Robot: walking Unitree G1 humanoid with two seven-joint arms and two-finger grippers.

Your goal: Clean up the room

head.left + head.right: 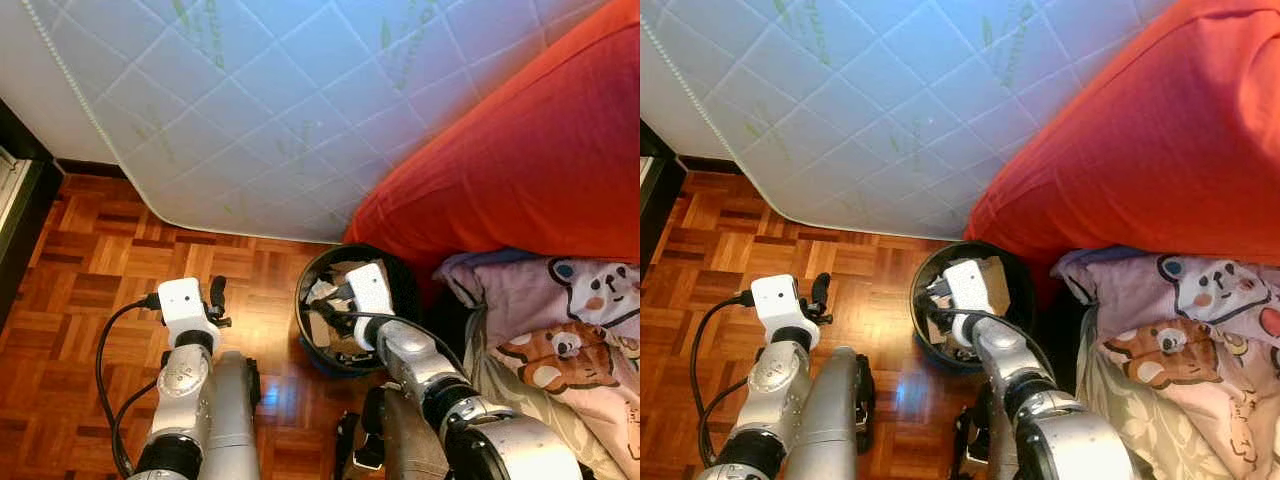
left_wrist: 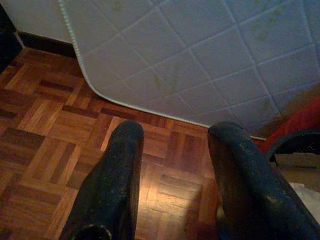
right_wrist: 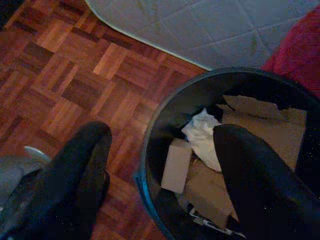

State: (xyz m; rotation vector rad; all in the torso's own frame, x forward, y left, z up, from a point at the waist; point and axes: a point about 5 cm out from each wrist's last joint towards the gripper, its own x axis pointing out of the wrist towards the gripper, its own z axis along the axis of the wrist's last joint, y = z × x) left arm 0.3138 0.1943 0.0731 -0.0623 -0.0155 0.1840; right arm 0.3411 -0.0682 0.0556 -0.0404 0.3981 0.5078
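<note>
I'm looking down at parquet floor point(image 1: 90, 250), with a white quilted mattress point(image 1: 250, 110) leaning ahead, a red blanket point(image 1: 520, 160) on the right and a bear-print quilt point(image 1: 560, 330) below it crowding the black bin point(image 1: 312, 275). I'm holding the right gripper point(image 3: 160, 160) over the bin's left rim, jaws spread wide and empty, one finger above the cardboard scraps point(image 3: 260, 125) and crumpled paper point(image 3: 202, 132) inside, the other outside over the floor. I'm hovering the left gripper point(image 2: 172, 165) over bare floor beside the bin, jaws parted, holding nothing.
</note>
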